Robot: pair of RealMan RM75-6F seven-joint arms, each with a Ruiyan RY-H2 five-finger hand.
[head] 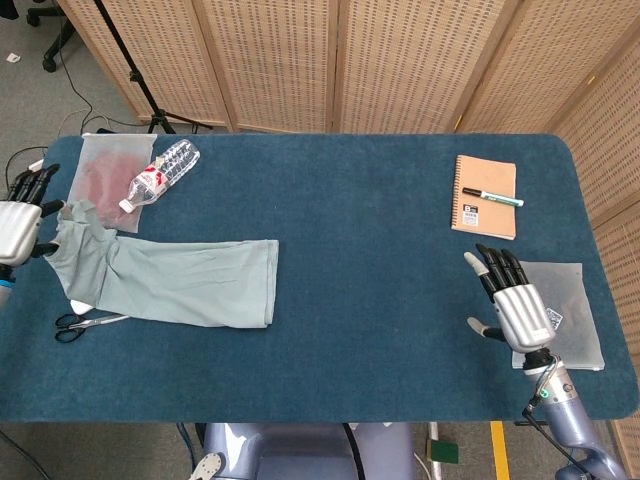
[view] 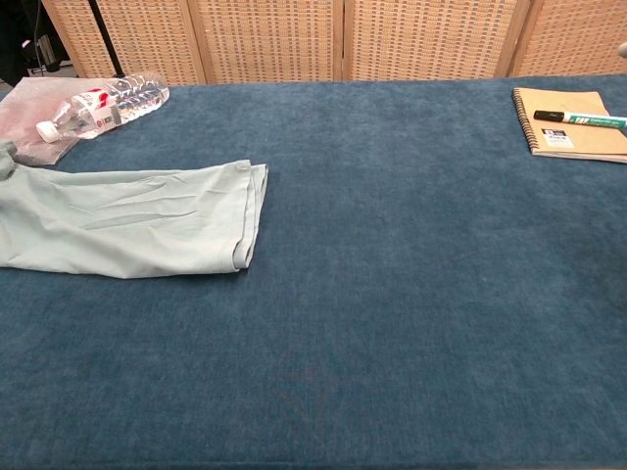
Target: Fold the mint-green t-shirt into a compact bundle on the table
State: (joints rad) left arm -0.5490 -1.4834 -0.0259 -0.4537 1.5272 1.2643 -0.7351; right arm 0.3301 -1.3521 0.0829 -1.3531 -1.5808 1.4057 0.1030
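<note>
The mint-green t-shirt (head: 170, 282) lies as a long folded strip along the table's left side; in the chest view the t-shirt (view: 127, 217) runs off the left edge. Its left end is bunched and slightly raised. My left hand (head: 22, 215) is at the table's left edge, fingers pointing away from me, pinching that bunched end at the thumb. My right hand (head: 512, 303) hovers over the front right of the table, fingers spread and holding nothing, far from the shirt. Neither hand shows in the chest view.
Scissors (head: 85, 322) lie just in front of the shirt's left end. A water bottle (head: 160, 172) rests on a clear bag (head: 95, 185) behind it. A notebook (head: 485, 210) with a marker (head: 492, 197) sits at back right, beside a plastic sleeve (head: 572, 315).
</note>
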